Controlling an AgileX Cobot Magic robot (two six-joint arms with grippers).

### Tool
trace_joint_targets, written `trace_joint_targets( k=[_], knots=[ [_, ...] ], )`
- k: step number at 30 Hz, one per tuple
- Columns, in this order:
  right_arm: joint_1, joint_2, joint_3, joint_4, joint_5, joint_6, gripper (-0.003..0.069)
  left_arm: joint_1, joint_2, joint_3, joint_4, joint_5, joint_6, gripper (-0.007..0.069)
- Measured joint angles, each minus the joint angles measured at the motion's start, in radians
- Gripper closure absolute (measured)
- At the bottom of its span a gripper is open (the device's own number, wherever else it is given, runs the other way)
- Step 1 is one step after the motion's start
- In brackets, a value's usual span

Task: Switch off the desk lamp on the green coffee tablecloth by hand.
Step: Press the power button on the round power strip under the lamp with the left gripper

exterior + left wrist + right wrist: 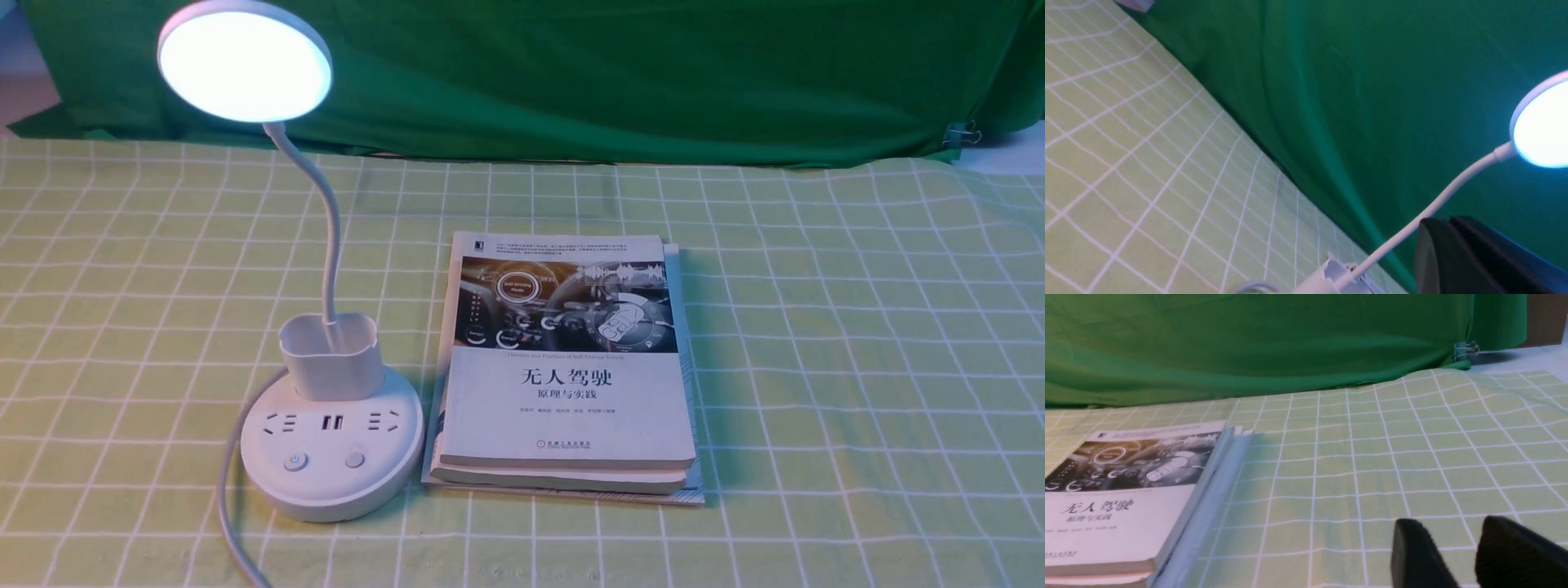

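Lit desk lamp (331,367) sits on the tablecloth (857,367) by the books (567,392) — right tool (1466,543) parted, empty, left tool (1457,253) we can't tell — two lookalike buttons (295,462), so we might press the wrong one.

Seeing a plain dark green backdrop cloth (620,73) hanging across the whole back, falling in soft folds and lying bunched along its lower edge. Noticing a small metal binder clip (966,133) pinching this cloth at the lower right corner. Finding a pale bare surface (1008,151) showing just beside the clip, and a brown panel (1545,318) standing farther back. Catching cool, bluish light on the folds at the left.
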Motion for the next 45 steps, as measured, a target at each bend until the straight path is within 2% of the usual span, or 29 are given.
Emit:
trace_joint_targets(
  k=[3, 9, 12, 16, 18, 27, 30, 36, 45],
  knots=[
    [0.000, 0.000, 0.000, 0.000, 0.000, 0.000, 0.0420, 0.000, 0.000, -0.004, -0.006, 0.000, -0.008, 0.0624],
    [0.000, 0.000, 0.000, 0.000, 0.000, 0.000, 0.0420, 0.000, 0.203, -0.245, 0.146, 0.305, 0.004, 0.0624],
    [0.000, 0.000, 0.000, 0.000, 0.001, 0.000, 0.0420, 0.000, 0.386, -0.397, 0.227, 0.488, 0.088, 0.0624],
    [0.000, 0.000, 0.000, 0.000, 0.001, 0.000, 0.0420, -0.001, 0.625, -0.556, 0.264, 0.713, 0.211, 0.0624],
    [0.000, 0.000, 0.000, 0.000, 0.001, 0.000, 0.0420, -0.024, 0.735, -0.604, 0.274, 0.784, 0.236, 0.0624],
    [0.000, 0.000, 0.000, 0.000, 0.001, 0.000, 0.0420, -0.304, 1.081, -0.703, 0.379, 0.841, 0.249, 0.0624],
    [0.000, 0.000, 0.000, 0.000, 0.001, 0.000, 0.0420, -0.359, 1.167, -0.732, 0.390, 0.871, 0.248, 0.0624],
    [0.000, 0.000, 0.000, 0.000, 0.001, 0.000, 0.0420, -0.388, 1.291, -0.770, 0.412, 0.913, 0.246, 0.0624],
    [0.000, 0.000, 0.000, 0.000, 0.001, 0.001, 0.0420, -0.389, 1.304, -0.771, 0.436, 0.915, 0.249, 0.0624]
  ],
)
